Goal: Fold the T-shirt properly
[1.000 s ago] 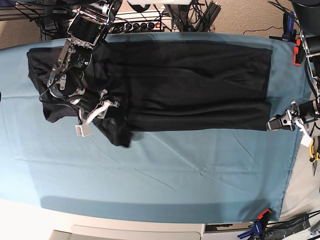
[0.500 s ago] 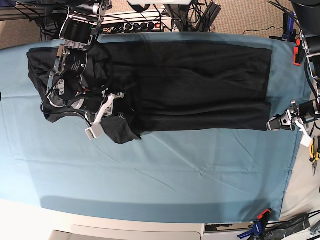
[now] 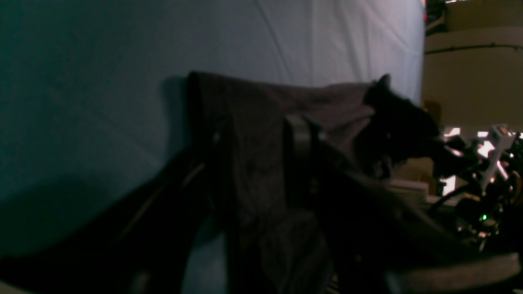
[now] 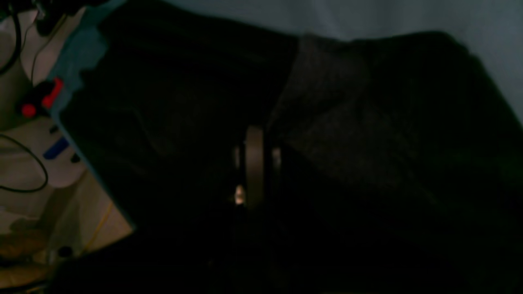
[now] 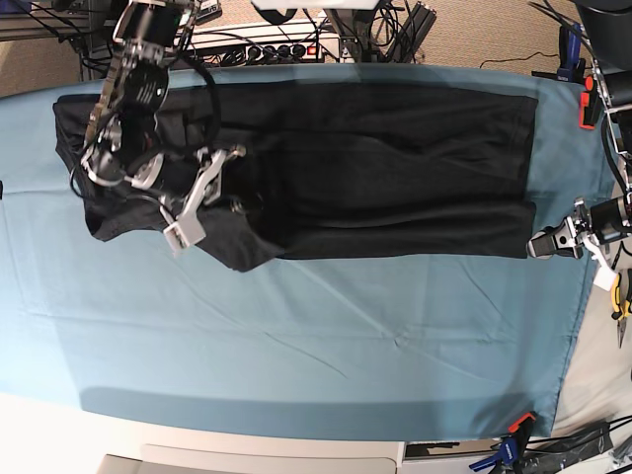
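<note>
The right gripper (image 5: 240, 205), jaws pressed together, pinches a fold of the black T-shirt (image 5: 395, 168) at the garment's nine o'clock end. The left gripper (image 5: 541, 243) pinches the hem corner at four o'clock. The shirt lies stretched flat across the upper half of the teal table cloth (image 5: 296, 336), sleeves bunched under the right arm.

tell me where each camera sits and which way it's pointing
Base: overhead, looking straight down on the T-shirt on the teal cloth; both arms show, right hand and left hand.
Left wrist: on the left arm, looking low along the T-shirt's bunched edge.
Right wrist: on the right arm, close over dark fabric.
All three share the T-shirt and cloth.
</note>
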### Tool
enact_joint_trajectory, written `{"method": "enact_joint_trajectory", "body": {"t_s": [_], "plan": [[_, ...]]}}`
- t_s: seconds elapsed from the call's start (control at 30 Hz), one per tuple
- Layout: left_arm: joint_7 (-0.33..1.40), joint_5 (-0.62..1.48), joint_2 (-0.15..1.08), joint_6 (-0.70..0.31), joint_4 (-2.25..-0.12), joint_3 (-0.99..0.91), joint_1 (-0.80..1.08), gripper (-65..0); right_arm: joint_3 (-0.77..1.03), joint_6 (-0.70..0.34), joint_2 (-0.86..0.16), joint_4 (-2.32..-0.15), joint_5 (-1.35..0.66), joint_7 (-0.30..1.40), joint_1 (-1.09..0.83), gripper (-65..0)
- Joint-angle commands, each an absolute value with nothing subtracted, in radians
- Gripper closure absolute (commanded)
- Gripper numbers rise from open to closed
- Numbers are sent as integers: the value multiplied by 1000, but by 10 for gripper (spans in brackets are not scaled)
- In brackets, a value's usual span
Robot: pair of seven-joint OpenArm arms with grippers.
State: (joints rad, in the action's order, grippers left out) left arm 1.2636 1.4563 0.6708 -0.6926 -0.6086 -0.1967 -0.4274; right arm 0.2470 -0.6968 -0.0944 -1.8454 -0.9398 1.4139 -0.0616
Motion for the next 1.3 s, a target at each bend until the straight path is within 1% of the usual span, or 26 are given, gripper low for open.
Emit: {"method": "enact_joint_trajectory", "body": {"t_s": [0.0, 0.3, 0.5, 0.67, 0.9, 1.07, 1.27], "plan": [[1255, 1484, 695, -698, -623, -200, -452, -210, 249, -698, -100, -1872, -961, 1396, -61, 0], [1256, 1484, 693, -698, -623, -200, -452, -211, 249, -698, -101, -1919, -984, 1396, -132, 0], [1256, 1484, 675, -698, -623, -200, -452, -211, 249, -698, -167, -1971, -1018, 1396, -173, 0], [1256, 1484, 665, -698, -623, -200, -452, -211, 249, -698, -229, -2003, -1093, 1396, -224, 0], [1256, 1484, 665, -698, -623, -200, -452, -211, 250, -698, -250, -2004, -1183, 1396, -272, 0], [1256, 1484, 665, -698, -623, -200, -451, -210, 250, -698, -259, -2004, -1189, 1396, -295, 0], [1256, 1484, 665, -698, -623, -200, -452, -211, 250, -698, -319, -2004, -1190, 1396, -305, 0]]}}
